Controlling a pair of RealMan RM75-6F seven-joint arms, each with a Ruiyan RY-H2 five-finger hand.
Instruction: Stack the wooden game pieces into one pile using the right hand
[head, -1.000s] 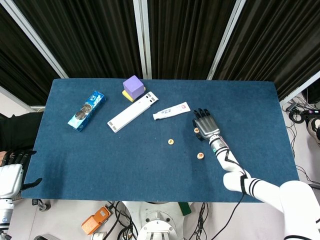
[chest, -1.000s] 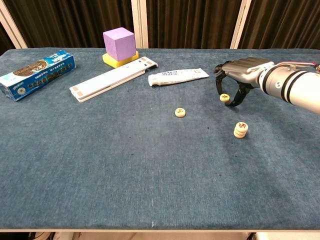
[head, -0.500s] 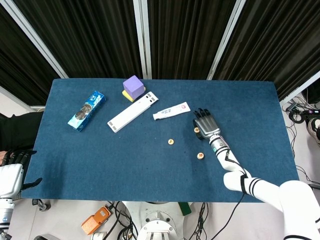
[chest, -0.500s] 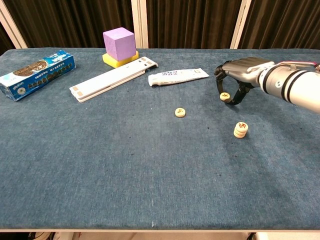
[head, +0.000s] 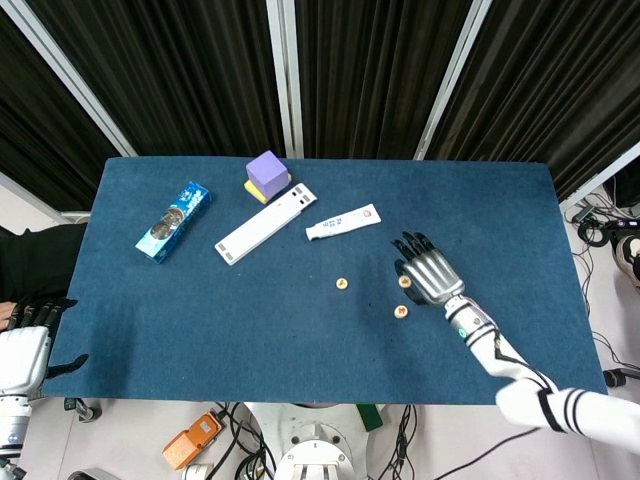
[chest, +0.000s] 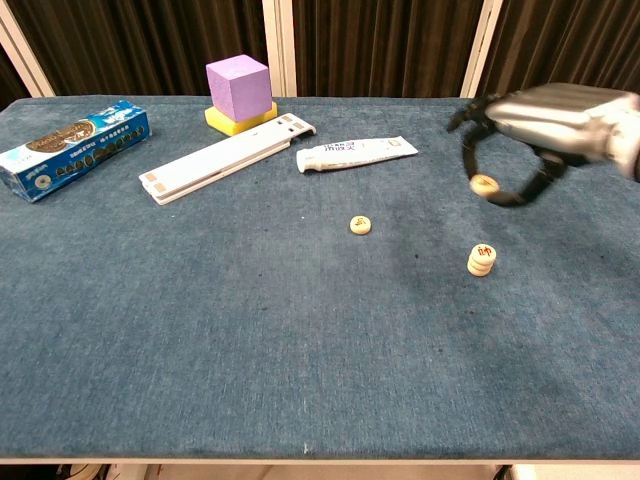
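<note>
1. We hold one wooden game piece (chest: 484, 184) pinched in the right hand (chest: 545, 115), lifted clear of the table (chest: 250, 330); the remaining fingers arch over it, apparently so the disc stays flat for placing.
2. The pile (chest: 481, 260) of stacked pieces stands at 6 o'clock from the carried piece in the chest view, well apart in height. We judge the lift serves to clear the pile's top before lowering.
3. A single loose piece (chest: 360, 225) lies at 9 o'clock from the pile, not yet stacked.
4. We keep the left hand (head: 22, 345) off the table at its 8 o'clock corner, since the task assigns the work to the right; its fingers are open.
5. The toothpaste tube (chest: 356, 153) lies at 11 o'clock from the pile, outside the likely transfer path.
</note>
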